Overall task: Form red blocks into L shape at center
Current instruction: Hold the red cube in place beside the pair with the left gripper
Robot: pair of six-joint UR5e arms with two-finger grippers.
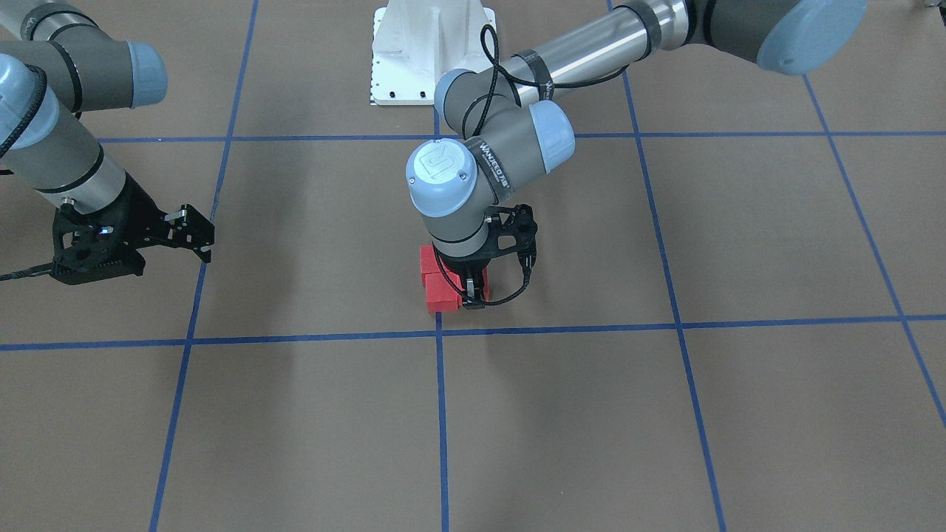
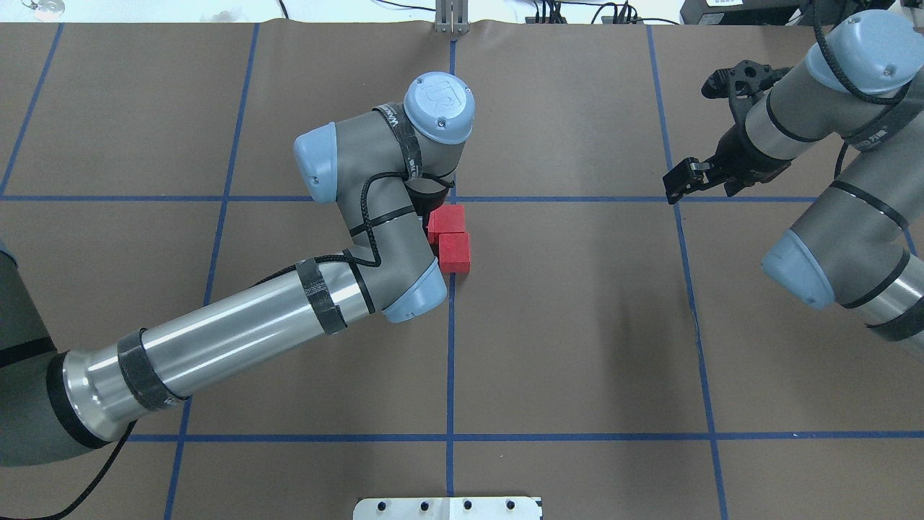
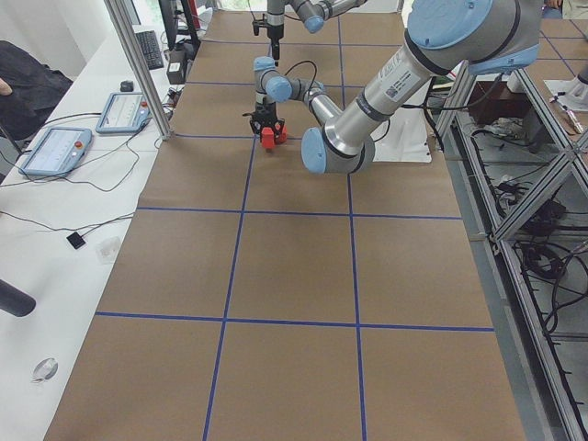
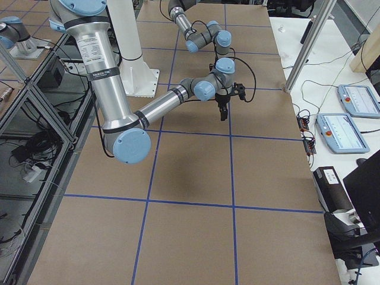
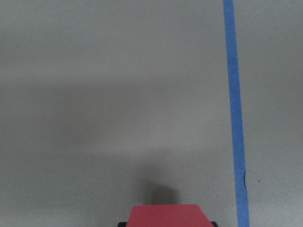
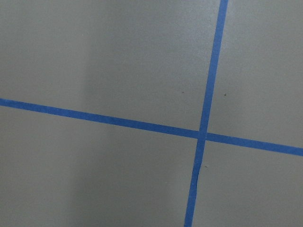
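Two red blocks (image 1: 436, 284) (image 2: 452, 235) lie touching in a short row just on the robot's side of the center (image 1: 439, 332), the blue tape crossing. My left gripper (image 1: 473, 298) points straight down beside the block nearer the crossing, shut on a third red block (image 1: 482, 282) that sits low at the surface. That held block (image 5: 165, 215) fills the bottom edge of the left wrist view. From overhead my wrist hides it. My right gripper (image 1: 198, 235) (image 2: 678, 182) hovers open and empty far off to the robot's right.
The white robot base (image 1: 432, 52) stands behind the blocks. Brown grid surface with blue tape lines (image 6: 203, 135) lies all around. The side views show tablets and cables on benches off the table's far edge (image 3: 60, 147).
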